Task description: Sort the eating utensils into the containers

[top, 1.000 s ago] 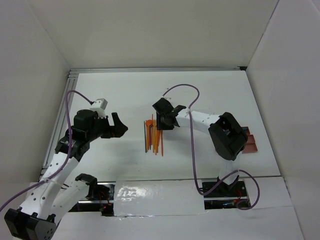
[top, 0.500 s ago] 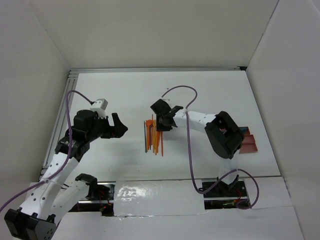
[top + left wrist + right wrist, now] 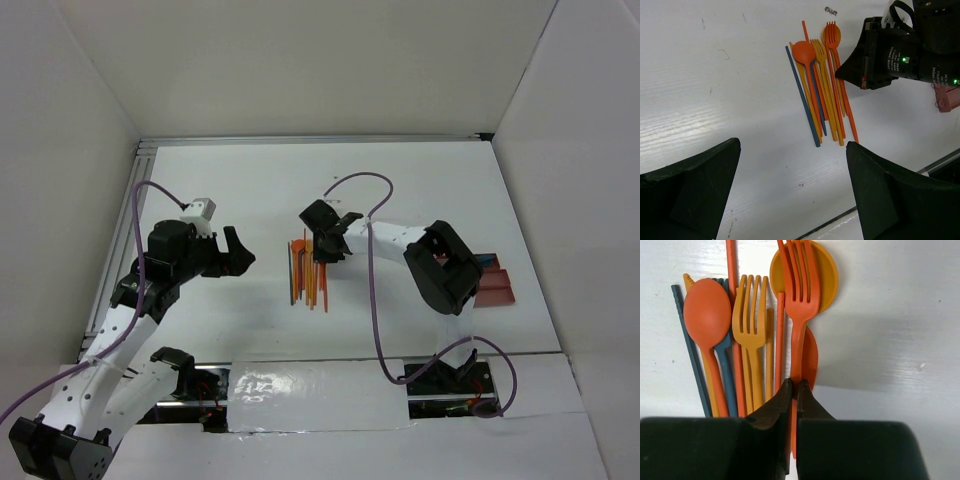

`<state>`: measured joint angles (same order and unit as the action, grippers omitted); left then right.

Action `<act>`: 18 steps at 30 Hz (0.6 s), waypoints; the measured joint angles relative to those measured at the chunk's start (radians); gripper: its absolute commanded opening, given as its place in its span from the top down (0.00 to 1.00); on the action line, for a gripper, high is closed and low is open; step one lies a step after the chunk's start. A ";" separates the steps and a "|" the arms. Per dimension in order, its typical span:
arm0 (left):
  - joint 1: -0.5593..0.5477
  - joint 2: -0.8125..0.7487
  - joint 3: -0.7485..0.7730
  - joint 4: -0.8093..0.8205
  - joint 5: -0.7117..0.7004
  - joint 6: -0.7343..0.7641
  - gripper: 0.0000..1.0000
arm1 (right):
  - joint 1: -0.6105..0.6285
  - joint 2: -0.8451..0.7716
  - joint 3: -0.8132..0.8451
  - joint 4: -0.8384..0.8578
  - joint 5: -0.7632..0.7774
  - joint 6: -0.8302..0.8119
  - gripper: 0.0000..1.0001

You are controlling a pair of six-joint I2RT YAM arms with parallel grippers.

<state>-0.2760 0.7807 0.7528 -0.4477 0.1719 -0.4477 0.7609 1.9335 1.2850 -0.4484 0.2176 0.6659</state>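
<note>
The eating utensils (image 3: pixel 308 270) lie in a tight bundle at mid-table: orange and yellow forks, spoons and sticks, plus a few blue ones (image 3: pixel 801 95). My right gripper (image 3: pixel 795 386) is down at the bundle's right side, shut on the handle of an orange fork (image 3: pixel 799 285). That fork lies over a yellow spoon (image 3: pixel 826 275) and an orange serrated knife (image 3: pixel 811 357). Beside them are a yellow fork (image 3: pixel 751 315) and an orange spoon (image 3: pixel 706 312). My left gripper (image 3: pixel 238 252) hovers open, left of the pile, holding nothing. The containers (image 3: pixel 495 285) sit at the right, partly hidden by the right arm.
White walls enclose the table on three sides. A purple cable (image 3: pixel 370 210) loops above the right arm. A corner of one reddish tray (image 3: pixel 945 97) shows past the right gripper (image 3: pixel 880 55) in the left wrist view.
My right gripper's jaws have closed onto the orange fork's handle, and the arm has shifted slightly left. The left arm has not moved.
</note>
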 measured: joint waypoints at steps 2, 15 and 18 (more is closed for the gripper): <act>0.000 0.000 -0.001 0.000 -0.002 0.000 0.00 | 0.000 -0.001 0.002 -0.006 0.008 0.005 1.00; 0.000 0.012 -0.007 0.014 -0.002 0.002 0.00 | -0.034 -0.202 0.010 -0.087 0.002 0.051 1.00; 0.000 0.023 -0.007 0.015 0.001 0.003 0.00 | -0.083 -0.287 0.006 -0.124 0.027 0.097 1.00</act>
<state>-0.2760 0.8036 0.7460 -0.4324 0.1730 -0.4450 0.6777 1.6466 1.2915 -0.5720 0.2443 0.7624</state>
